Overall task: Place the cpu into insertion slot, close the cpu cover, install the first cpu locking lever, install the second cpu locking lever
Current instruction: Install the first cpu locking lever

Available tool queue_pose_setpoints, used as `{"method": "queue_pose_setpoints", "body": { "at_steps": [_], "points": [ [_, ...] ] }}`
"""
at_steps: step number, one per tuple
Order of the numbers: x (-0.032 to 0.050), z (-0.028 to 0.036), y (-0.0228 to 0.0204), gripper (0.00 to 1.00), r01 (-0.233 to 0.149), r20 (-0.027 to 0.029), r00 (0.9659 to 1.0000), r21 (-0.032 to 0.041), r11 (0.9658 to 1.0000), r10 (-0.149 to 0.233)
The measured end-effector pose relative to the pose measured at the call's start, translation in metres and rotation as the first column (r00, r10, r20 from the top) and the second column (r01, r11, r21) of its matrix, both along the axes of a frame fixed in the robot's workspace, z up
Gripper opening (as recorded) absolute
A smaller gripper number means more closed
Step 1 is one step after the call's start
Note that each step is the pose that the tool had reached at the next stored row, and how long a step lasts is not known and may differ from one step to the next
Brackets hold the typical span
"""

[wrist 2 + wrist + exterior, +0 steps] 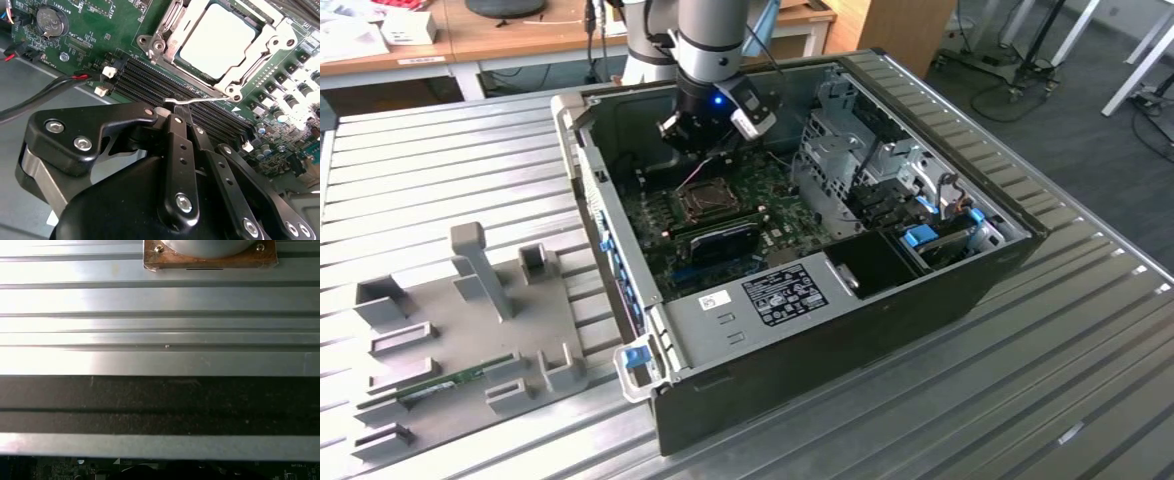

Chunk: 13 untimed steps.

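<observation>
Inside the open computer case (987,270), the gripper (179,114) hangs over the green motherboard (100,25) with its jaws drawn together. The hooked end of a thin wire locking lever (200,101) lies right at their tips, touching them; whether it is pinched I cannot tell. Just beyond the tips, past the black memory slots (150,80), the cpu (222,37) sits in the insertion slot (703,197). Its pale face shows through the cpu cover (200,75), which lies flat over it. From the tips, the lever reaches to the cover's nearest corner.
</observation>
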<state>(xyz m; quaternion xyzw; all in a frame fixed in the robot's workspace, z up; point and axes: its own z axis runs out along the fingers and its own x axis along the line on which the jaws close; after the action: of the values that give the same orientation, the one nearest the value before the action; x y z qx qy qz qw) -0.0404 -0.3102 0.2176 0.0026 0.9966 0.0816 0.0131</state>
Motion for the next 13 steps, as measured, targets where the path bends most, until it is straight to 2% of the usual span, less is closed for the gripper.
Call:
{"method": "queue_pose_setpoints", "body": {
  "at_steps": [5,13],
  "points": [
    [0.0,0.002,0.0004,0.1,0.0,-0.0001,1.0,-0.0002,1.0,0.0],
    [0.0,0.01,0.0007,0.1,0.0,-0.0001,1.0,-0.0001,1.0,0.0]
  ]
}}
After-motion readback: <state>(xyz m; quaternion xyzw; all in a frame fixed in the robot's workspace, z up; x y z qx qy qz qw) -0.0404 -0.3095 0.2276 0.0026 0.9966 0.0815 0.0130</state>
